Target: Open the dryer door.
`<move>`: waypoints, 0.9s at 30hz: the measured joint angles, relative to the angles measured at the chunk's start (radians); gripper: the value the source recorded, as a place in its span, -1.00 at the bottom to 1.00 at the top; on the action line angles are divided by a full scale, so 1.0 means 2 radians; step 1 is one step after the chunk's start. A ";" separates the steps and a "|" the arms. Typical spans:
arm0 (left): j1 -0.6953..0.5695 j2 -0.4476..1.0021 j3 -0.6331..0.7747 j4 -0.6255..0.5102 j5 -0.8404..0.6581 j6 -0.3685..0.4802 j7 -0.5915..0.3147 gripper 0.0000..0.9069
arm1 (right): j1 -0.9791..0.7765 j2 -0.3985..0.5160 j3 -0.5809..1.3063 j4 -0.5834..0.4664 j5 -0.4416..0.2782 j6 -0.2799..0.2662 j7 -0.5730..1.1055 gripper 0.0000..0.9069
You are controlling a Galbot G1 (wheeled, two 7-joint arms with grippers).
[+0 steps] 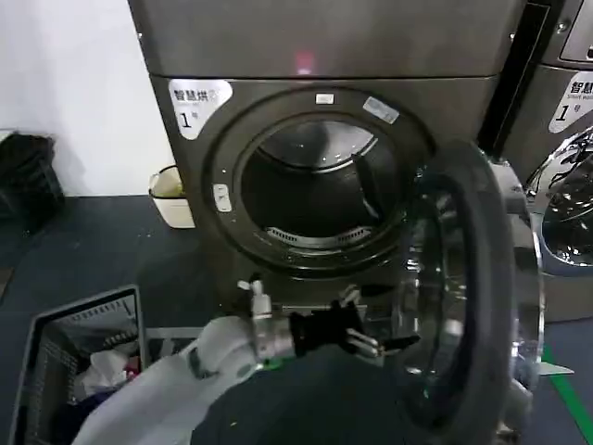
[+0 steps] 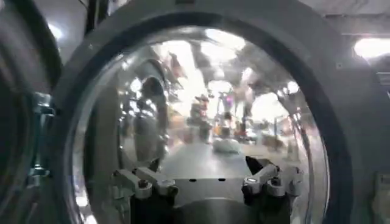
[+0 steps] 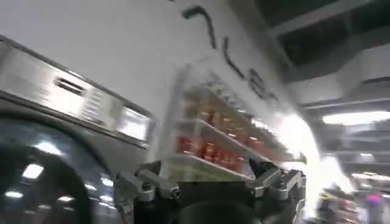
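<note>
nearby, laundry basket (image 1: pixel 56 352) left of open dryer door (image 1: pixel 477 297); bin (image 1: pixel 171 195) beside dryer (image 1: pixel 324 46).

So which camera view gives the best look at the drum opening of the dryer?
The head view: the drum opening faces the camera, its whole round rim and dark inside visible, with the dryer door swung open beside it. The left wrist view looks at the door's inner glass instead, with the left gripper open before it. The right wrist view points elsewhere.

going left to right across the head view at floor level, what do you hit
laundry basket → left claw, open beside the door's inner face → dryer door, swung open → neighbouring machine
</note>
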 joint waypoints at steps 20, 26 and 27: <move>-0.074 -0.145 0.087 0.111 0.051 -0.021 -0.039 1.00 | -0.032 -0.003 0.069 -0.002 0.001 -0.036 0.077 1.00; -0.080 -0.184 0.092 0.141 0.076 -0.032 -0.049 1.00 | -0.034 0.003 0.063 0.007 0.005 -0.048 0.090 1.00; -0.081 -0.191 0.092 0.148 0.079 -0.033 -0.051 1.00 | -0.035 0.005 0.063 0.010 0.006 -0.050 0.090 1.00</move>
